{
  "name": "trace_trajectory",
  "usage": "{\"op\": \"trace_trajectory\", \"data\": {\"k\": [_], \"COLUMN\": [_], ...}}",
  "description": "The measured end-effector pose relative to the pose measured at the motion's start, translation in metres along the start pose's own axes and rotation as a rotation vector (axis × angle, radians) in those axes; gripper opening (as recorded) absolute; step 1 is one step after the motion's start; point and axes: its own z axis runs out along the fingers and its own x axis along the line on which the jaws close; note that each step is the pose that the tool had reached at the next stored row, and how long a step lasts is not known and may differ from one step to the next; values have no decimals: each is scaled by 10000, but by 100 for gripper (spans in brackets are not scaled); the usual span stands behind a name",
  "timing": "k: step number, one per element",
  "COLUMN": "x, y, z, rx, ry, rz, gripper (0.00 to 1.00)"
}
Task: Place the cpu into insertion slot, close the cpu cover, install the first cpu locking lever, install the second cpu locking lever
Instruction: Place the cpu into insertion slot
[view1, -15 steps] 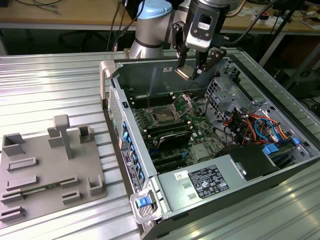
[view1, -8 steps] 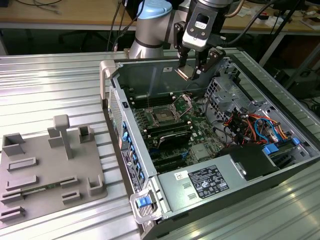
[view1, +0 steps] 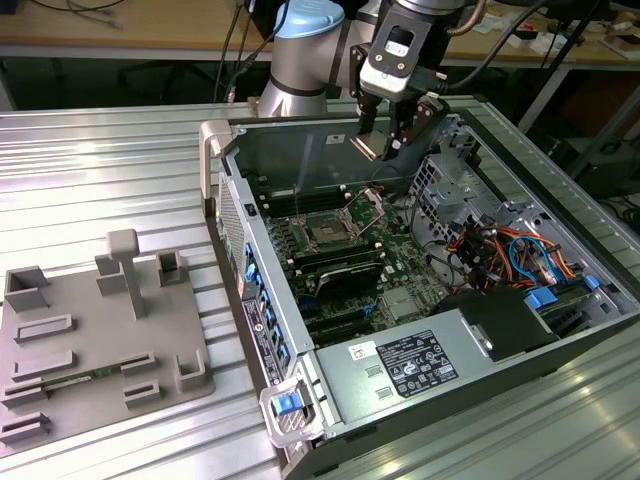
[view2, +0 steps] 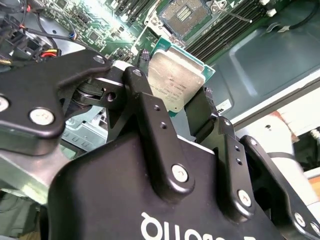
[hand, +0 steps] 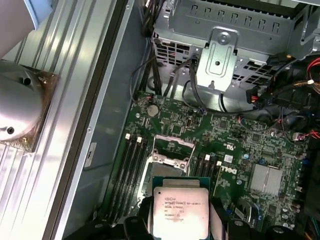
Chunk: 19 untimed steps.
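Second wrist view, silver green-edged cpu (view2: 177, 82), held

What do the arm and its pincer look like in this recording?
The arm is a silver-grey tube with a light-blue joint cap. The pincer is matt black, with a blocky body bearing white lettering and two linked fingers pinned with round silver screws.

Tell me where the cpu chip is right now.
In the exterior view the cpu hangs clamped in the gripper above the open computer case, over the motherboard and not yet in the insertion slot.
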Motion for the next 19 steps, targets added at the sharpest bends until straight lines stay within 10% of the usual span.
{"op": "trace_trajectory", "data": {"k": [12,19], "x": [1,1], "y": [-6,-6], "z": [7,9], "rx": [-35,-36], "ry": [-160,-171], "rz": [1782,1905], "gripper": [54,54]}}
